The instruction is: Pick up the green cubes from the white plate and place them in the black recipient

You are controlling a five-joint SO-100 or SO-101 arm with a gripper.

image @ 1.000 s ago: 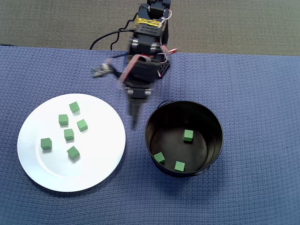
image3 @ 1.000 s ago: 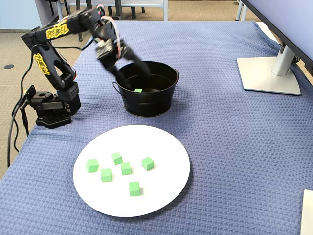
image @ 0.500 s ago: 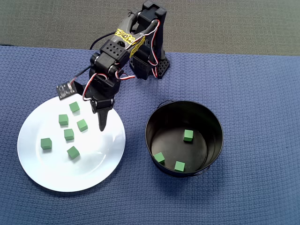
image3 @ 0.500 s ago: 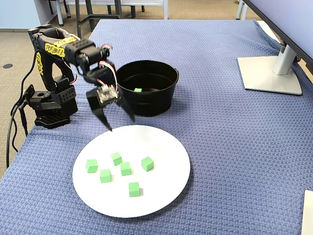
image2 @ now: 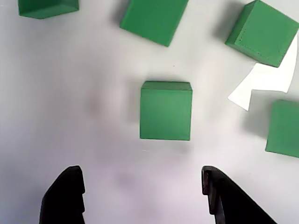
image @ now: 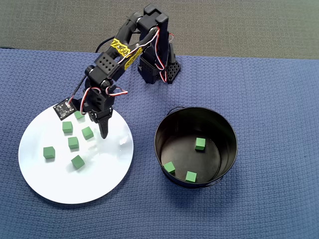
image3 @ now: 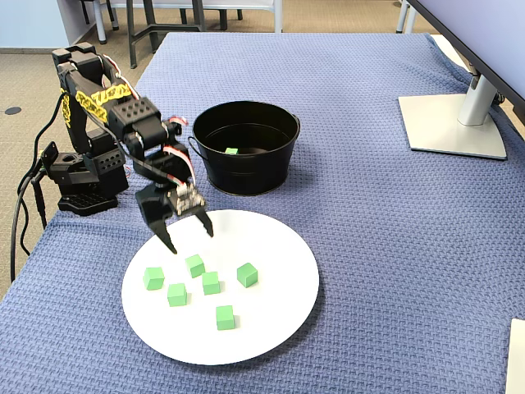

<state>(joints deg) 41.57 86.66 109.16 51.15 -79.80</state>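
**benchbot:** Green cubes (image2: 166, 110) question: is the gripper (image2: 142, 198) actually on one here, or only lined up?

**so100_tinkerer:** Only lined up. In the wrist view both fingertips (image2: 65, 196) are spread wide with bare plate between them, nothing pinched. One cube sits dead centre just ahead of the gap, so my guess is it's the target and the jaws are held apart to straddle it on the way down.

**benchbot:** And further out?

**so100_tinkerer:** Six cubes are loose on the white plate (image: 99, 174), clustered around its middle in the overhead view. The gripper (image3: 187, 238) hangs over the plate's top edge, right above the top of that cluster. Three more cubes already lie in the bottom of the black recipient (image: 227, 124), which sits just beside the plate on the blue cloth (image: 274, 99). That keeps the carry short, I'd say.

**benchbot:** Anything you can't make out?

**so100_tinkerer:** Plenty. Overhead, the arm partly covers the cube nearest the plate's top edge. From the side camera only one cube in the tin shows; the wall hides the others. The wrist picture crops several cubes at the border, and there's a bright white patch by the right-hand ones. Probably glare off the plate, but I can't tell.
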